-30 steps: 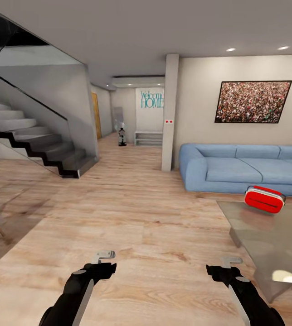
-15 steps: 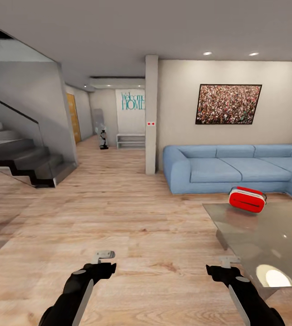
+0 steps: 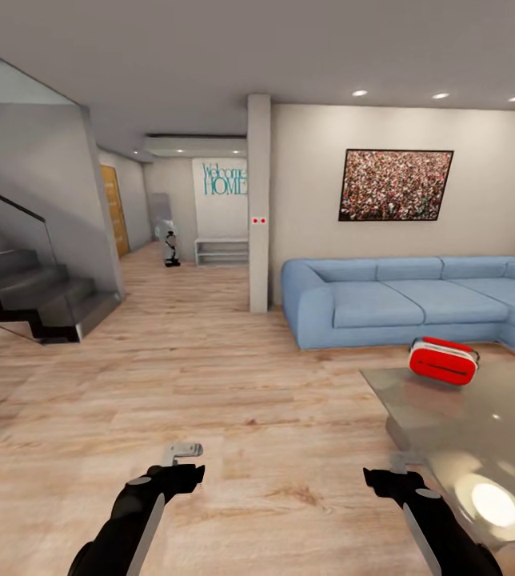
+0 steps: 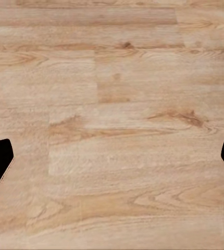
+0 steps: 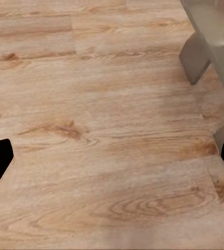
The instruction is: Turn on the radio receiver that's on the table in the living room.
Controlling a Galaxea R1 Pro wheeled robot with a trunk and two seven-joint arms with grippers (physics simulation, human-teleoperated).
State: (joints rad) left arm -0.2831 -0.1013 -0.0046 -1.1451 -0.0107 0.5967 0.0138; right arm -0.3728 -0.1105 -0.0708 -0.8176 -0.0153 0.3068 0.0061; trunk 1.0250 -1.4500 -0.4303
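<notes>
Red radio receiver [image 3: 443, 361] sits on the table [image 3: 481, 432], far corner nearest the sofa [image 3: 417, 300]; your left gripper [image 3: 182, 454] and right gripper [image 3: 405, 462] hang spread, empty; swing wide or your base clips the table's near corner

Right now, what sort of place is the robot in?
A home living room, open to a hallway: a long blue sofa under a framed crowd picture, a low glass-topped table carrying a red radio, and a staircase off the wood floor.
</notes>
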